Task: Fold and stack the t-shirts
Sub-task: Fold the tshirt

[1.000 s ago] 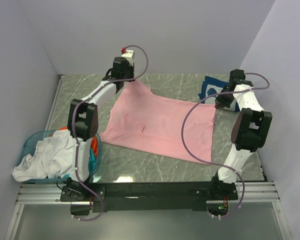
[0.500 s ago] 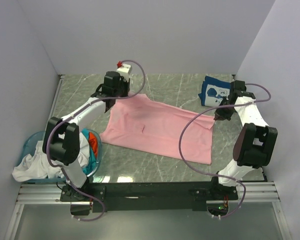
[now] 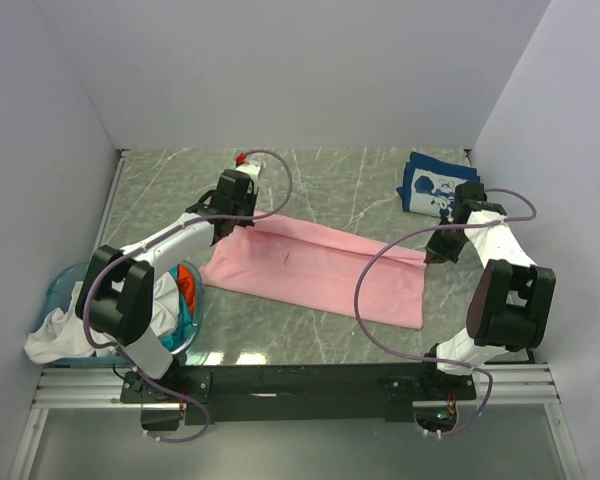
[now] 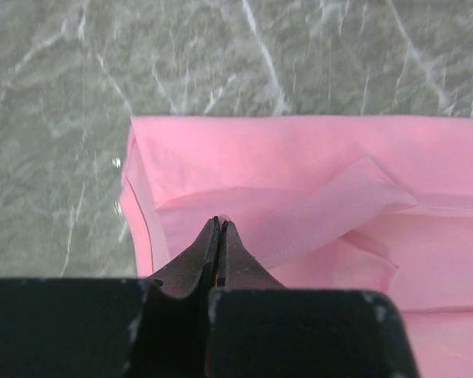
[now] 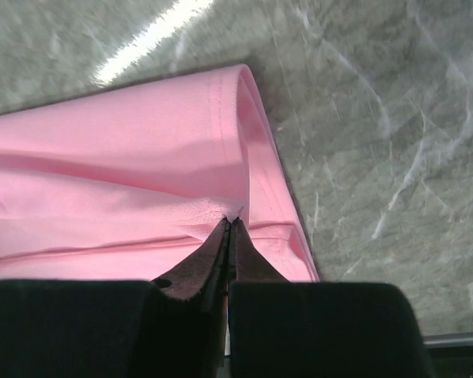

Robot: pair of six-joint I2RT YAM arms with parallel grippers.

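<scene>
The light pink t-shirt (image 3: pixel 315 268) lies across the middle of the table, its far edge doubled over toward me. My left gripper (image 3: pixel 220 224) is shut on the pink t-shirt's far left corner (image 4: pixel 244 197). My right gripper (image 3: pixel 432 254) is shut on the pink t-shirt's far right corner (image 5: pixel 142 181). A folded navy t-shirt with white print (image 3: pixel 428 186) lies at the far right. White (image 3: pixel 90 320), orange (image 3: pixel 187 282) and teal (image 3: pixel 185 318) t-shirts are heaped in the basket.
A translucent blue round basket (image 3: pixel 58 290) stands at the near left corner. Walls close in the table on the left, far and right sides. The black rail (image 3: pixel 310 382) with the arm bases runs along the near edge.
Both grippers have pulled the pink t-shirt's far edge toward the near side and lowered it, so the shirt now lies folded into a narrower band.
</scene>
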